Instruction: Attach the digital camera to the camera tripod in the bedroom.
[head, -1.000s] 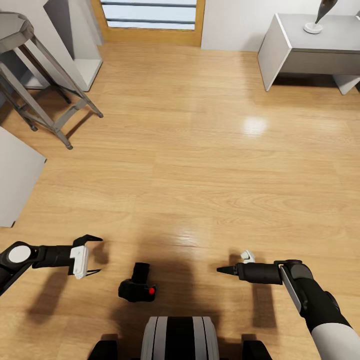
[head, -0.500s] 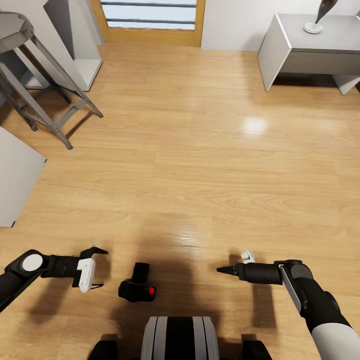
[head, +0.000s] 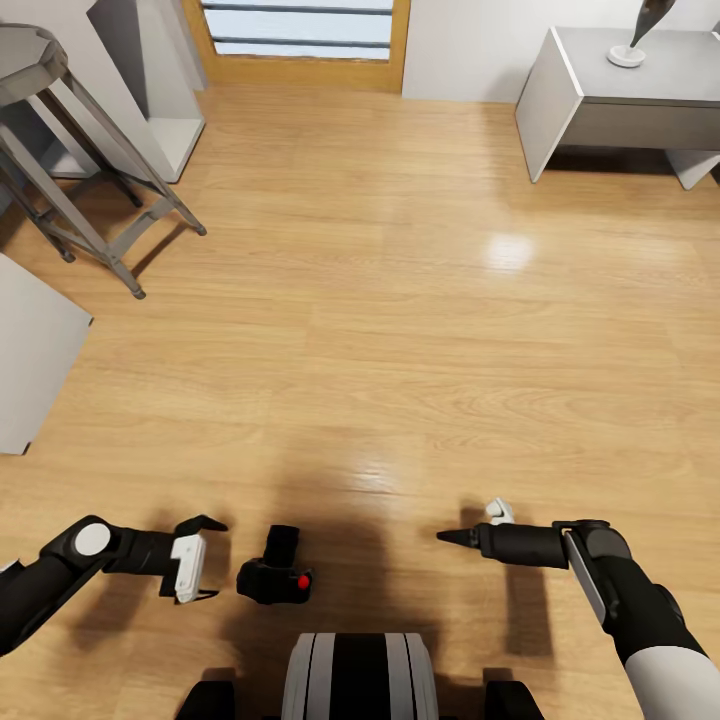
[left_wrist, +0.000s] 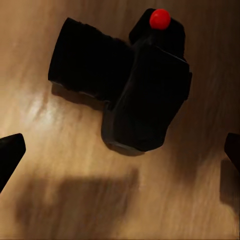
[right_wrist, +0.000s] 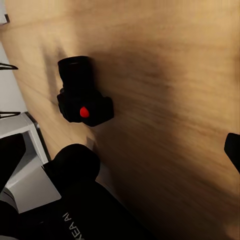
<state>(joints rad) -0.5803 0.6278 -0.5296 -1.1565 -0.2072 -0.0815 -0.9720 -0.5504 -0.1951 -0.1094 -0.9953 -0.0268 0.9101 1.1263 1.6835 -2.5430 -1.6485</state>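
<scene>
The digital camera is a small black box with a red dot on top. It lies on the wood floor just ahead of my base, lens barrel pointing away from me. My left gripper is open and sits low just left of the camera, apart from it. In the left wrist view the camera lies just beyond the two spread fingertips. My right gripper is open and empty, well to the camera's right. The right wrist view shows the camera from across the floor. The camera tripod is out of view.
A grey stool-like stand with slanted legs stands at the far left, next to a pale shelf unit. A grey desk carrying a lamp base is at the far right. A wooden door is at the back. My base sits just behind the camera.
My left gripper has dropped lower and moved right, closing in on the camera, still open. The right arm has barely shifted. The camera has not moved.
</scene>
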